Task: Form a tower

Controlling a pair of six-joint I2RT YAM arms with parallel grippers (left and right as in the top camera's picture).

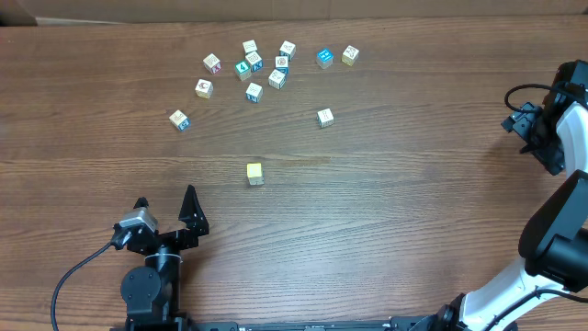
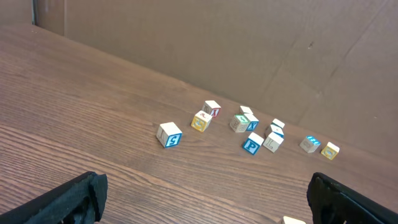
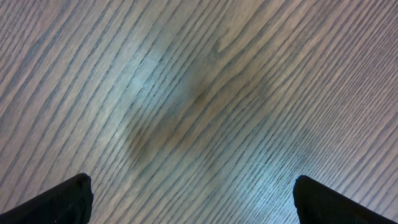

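Note:
No tower is in view; the small pale wooden cubes all lie singly on the wooden table [image 1: 413, 211]. A yellow-topped cube [image 1: 254, 173] sits alone near the middle, a whitish one [image 1: 324, 117] further back right, and another [image 1: 179, 119] to the left. Several more are scattered at the back [image 1: 257, 66], also in the left wrist view [image 2: 249, 124]. My left gripper [image 1: 165, 198] [image 2: 205, 205] is open at the front left, nothing between its fingers. My right gripper [image 1: 519, 118] [image 3: 193, 199] hangs open over bare wood at the right edge.
A brown cardboard wall [image 2: 249, 43] runs along the back of the table behind the cubes. A black cable [image 1: 78, 276] loops from the left arm's base at the front. The right arm's white links [image 1: 514, 285] stand at the front right corner.

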